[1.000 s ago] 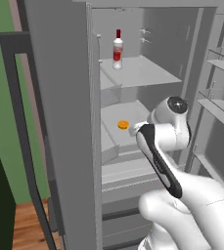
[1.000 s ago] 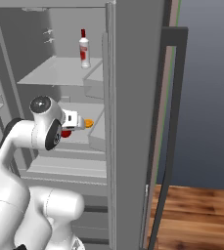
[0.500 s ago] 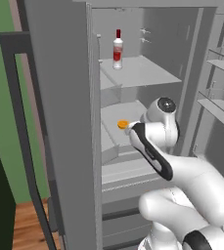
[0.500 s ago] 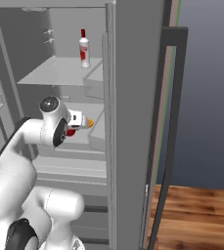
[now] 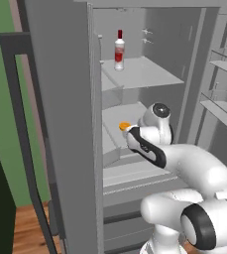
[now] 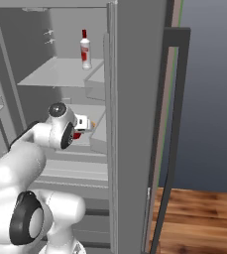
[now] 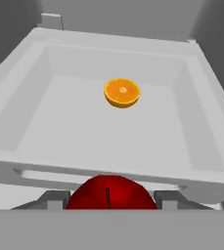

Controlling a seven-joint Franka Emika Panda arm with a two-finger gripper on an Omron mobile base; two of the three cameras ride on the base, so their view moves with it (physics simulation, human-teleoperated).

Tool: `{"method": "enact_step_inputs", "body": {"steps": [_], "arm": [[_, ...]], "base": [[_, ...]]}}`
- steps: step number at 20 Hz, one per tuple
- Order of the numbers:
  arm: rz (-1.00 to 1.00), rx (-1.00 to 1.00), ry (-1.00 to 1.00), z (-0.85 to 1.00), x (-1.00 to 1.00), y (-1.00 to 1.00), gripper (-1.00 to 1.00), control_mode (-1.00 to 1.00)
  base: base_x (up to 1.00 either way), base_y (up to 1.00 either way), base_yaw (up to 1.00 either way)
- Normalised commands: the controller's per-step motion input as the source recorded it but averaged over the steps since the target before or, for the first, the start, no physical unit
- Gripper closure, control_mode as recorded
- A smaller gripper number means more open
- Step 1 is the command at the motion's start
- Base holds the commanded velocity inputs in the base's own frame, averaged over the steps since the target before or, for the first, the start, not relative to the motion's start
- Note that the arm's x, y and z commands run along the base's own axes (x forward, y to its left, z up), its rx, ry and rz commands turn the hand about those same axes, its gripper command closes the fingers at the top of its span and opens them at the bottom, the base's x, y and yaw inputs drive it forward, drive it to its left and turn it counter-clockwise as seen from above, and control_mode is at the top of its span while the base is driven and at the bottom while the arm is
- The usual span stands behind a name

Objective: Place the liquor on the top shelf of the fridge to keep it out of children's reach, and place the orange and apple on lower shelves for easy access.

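The tool [image 7: 110,207] pinches a glossy round red apple [image 7: 111,193]; a cut-faced orange [image 7: 122,93] lies in the pale-grey drawer [image 7: 196,122].

Upper centre of the left base view: the top shelf [image 5: 149,74] of the fridge [image 5: 65,99] carries the liquor [image 5: 119,49] upright near its left rear. Below it, mid-frame, a box-like lower shelf [image 7: 45,132] holds the orange [image 7: 122,93], lying on its pale floor, toward the back.
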Motion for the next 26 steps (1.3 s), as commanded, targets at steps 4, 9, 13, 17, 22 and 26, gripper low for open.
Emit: {"method": "enact_step_inputs", "body": {"steps": [4,9,13,17,22,26], "arm": [[0.00,0.00,0.00,-0.25,0.44,0.04,1.00,-1.00],[0.00,0.00,0.00,-0.23,0.43,0.05,1.00,-1.00],[0.00,0.00,0.00,-0.25,0.42,0.02,1.00,-1.00],[0.00,0.00,0.00,-0.28,0.42,0.00,1.00,-1.00],[0.00,0.00,0.00,-0.28,0.42,0.01,-1.00,-1.00],[0.00,0.00,0.00,-0.18,0.45,0.04,-1.00,-1.00]], "base": [[0.00,0.00,0.00],[0.00,0.00,0.00],[0.00,0.00,0.00],[0.00,0.00,0.00],[0.00,0.00,0.00],[0.00,0.00,0.00]]}}
